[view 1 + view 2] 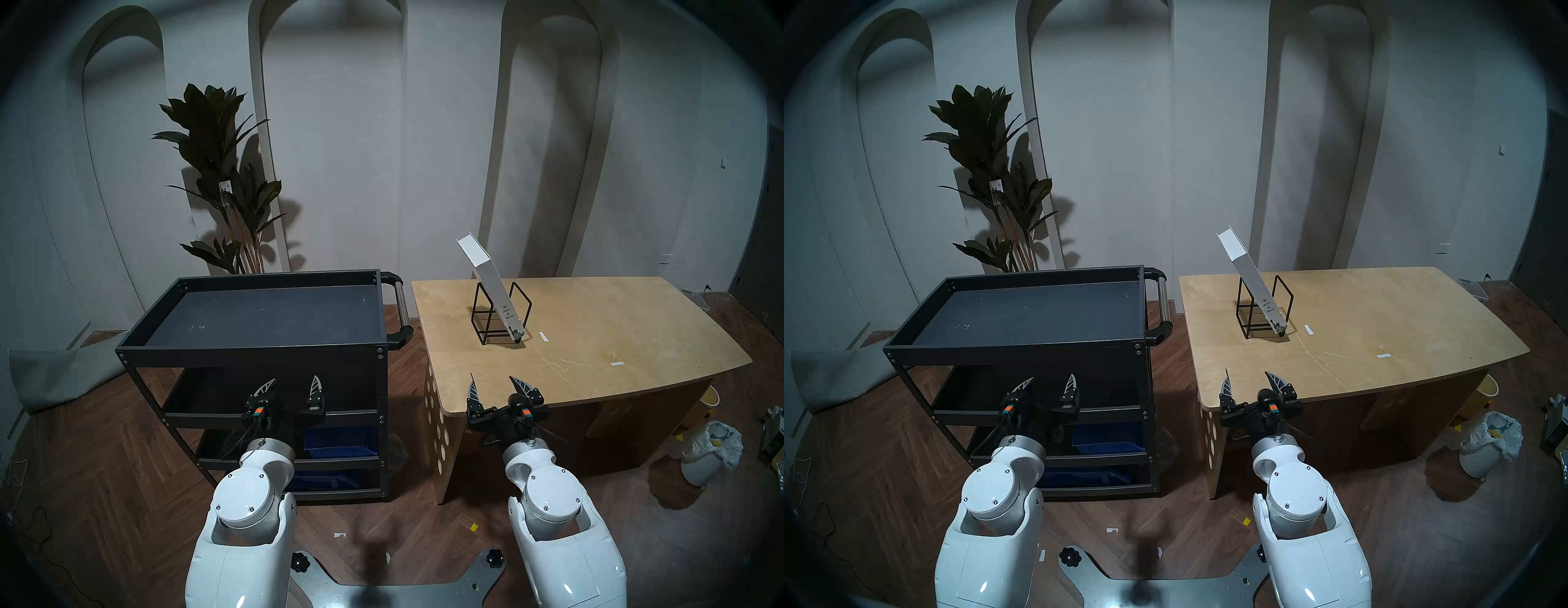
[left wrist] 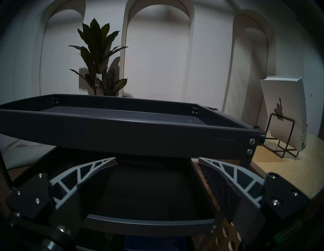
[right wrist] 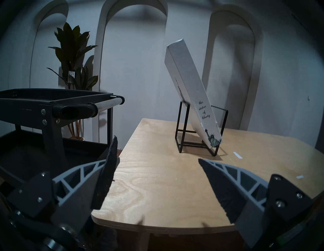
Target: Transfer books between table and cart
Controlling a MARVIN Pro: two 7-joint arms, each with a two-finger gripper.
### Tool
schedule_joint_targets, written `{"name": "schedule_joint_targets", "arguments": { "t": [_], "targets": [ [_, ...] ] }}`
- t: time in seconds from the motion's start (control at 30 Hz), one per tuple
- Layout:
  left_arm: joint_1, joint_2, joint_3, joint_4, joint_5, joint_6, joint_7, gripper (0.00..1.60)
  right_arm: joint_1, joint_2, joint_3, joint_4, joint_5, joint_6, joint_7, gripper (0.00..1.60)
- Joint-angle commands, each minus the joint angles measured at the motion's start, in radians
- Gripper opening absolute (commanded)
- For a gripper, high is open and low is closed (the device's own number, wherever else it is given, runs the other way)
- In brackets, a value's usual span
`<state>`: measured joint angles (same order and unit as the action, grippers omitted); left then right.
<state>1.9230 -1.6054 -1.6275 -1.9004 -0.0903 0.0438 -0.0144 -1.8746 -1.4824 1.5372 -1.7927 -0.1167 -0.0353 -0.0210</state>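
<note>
white book leans in wire rack on the table.

Head views look down from above onto cart and table; wrist views face forward, level, close; all share both.

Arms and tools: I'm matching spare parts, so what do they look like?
Both arms have glossy white shells with silver wrist collars. The left tool and right tool are black, each with two pointed grey lattice fingers faced with dark pads and an orange-and-teal block at the base.
</note>
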Motion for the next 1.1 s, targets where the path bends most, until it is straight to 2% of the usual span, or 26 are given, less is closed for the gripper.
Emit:
{"name": "schedule_joint_targets", "arguments": {
  "t": [0.0, 0.07, 0.23, 0.33, 0.5, 0.77, 0.83, 1.07],
  "targets": [
    [0.007, -0.022, -0.007, -0.116, -0.029, 0.033, 0.01, 1.6, 0.05, 0.059, 0.046, -0.055, -0.048, -0.001, -0.009, 1.6],
    [0.006, -0.019, -0.006, -0.12, -0.036, 0.036, 0.012, 1.6, 0.055, 0.064, 0.052, -0.054, -0.05, -0.001, -0.008, 1.6],
    [0.022, -0.023, -0.001, -0.17, -0.053, 0.092, 0.021, 1.6, 0.095, 0.124, 0.075, -0.015, -0.08, -0.008, 0.023, 1.6],
    [0.027, -0.022, 0.005, -0.186, -0.059, 0.107, 0.028, 1.6, 0.124, 0.141, 0.084, 0.006, -0.094, 0.016, 0.036, 1.6],
    [0.036, -0.02, 0.015, -0.212, -0.06, 0.12, 0.025, 1.6, 0.166, 0.173, 0.098, 0.058, -0.1, 0.008, 0.068, 1.6],
    [0.052, -0.014, 0.046, -0.244, -0.055, 0.126, 0.024, 1.6, 0.27, 0.208, 0.123, 0.208, -0.064, -0.076, 0.134, 1.6],
    [0.053, -0.012, 0.05, -0.245, -0.055, 0.126, 0.024, 1.6, 0.268, 0.216, 0.125, 0.211, -0.065, -0.082, 0.132, 1.6],
    [0.066, 0.0, 0.08, -0.258, -0.047, 0.117, 0.037, 1.6, 0.357, 0.246, 0.127, 0.324, -0.037, -0.116, 0.175, 1.6]
  ]
}}
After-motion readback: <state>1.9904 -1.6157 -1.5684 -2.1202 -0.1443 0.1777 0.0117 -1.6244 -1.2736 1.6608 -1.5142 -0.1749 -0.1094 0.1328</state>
